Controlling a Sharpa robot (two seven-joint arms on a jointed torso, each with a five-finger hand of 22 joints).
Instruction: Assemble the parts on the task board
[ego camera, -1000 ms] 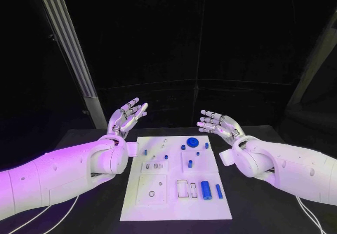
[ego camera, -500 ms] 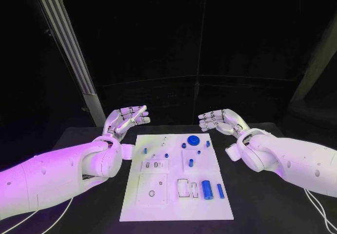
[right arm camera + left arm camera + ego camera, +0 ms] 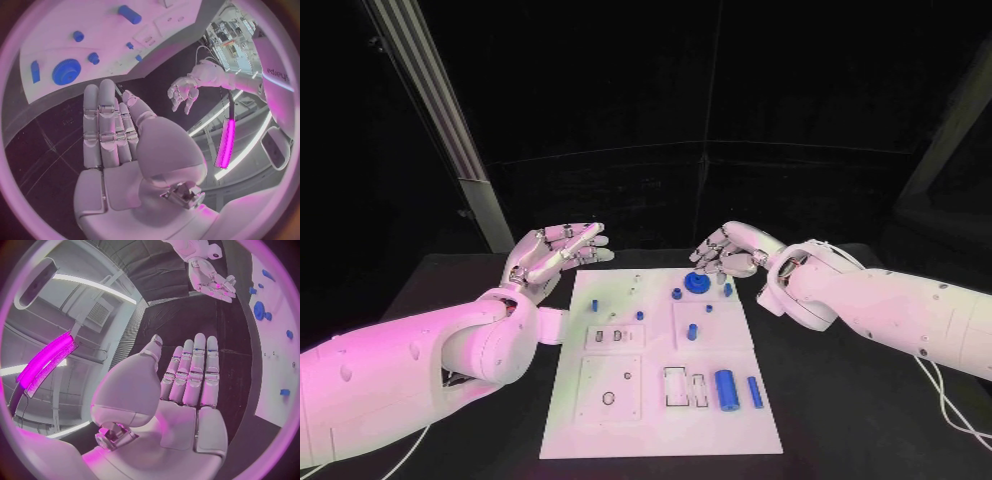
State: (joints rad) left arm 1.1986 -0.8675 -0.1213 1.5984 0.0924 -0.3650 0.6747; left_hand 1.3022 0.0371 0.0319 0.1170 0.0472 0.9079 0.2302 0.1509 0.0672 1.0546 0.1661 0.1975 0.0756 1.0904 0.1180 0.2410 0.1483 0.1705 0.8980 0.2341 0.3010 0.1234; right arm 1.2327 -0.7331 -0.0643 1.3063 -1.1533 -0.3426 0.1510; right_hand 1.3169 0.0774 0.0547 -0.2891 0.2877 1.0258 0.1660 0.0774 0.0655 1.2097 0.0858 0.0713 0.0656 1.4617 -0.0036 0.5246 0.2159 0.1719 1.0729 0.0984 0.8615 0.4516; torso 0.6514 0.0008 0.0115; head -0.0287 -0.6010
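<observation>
Left robot hand [image 3: 557, 250] and right robot hand [image 3: 730, 250] both partly closed, empty, raised over the far edge of the task board [image 3: 661, 395], touching nothing.

A flat black table [image 3: 848, 400] is carrying a white rectangular task board [image 3: 661, 420], which is lying between the left hand [image 3: 560, 250] and the right hand [image 3: 730, 250].

The right hand [image 3: 119, 145] is hovering over the table [image 3: 44, 145], fingers partly curled, holding nothing. The task board [image 3: 125, 40] is lying beyond it, carrying a blue gear [image 3: 65, 71]. The left hand [image 3: 183, 91] is hanging opposite.
</observation>
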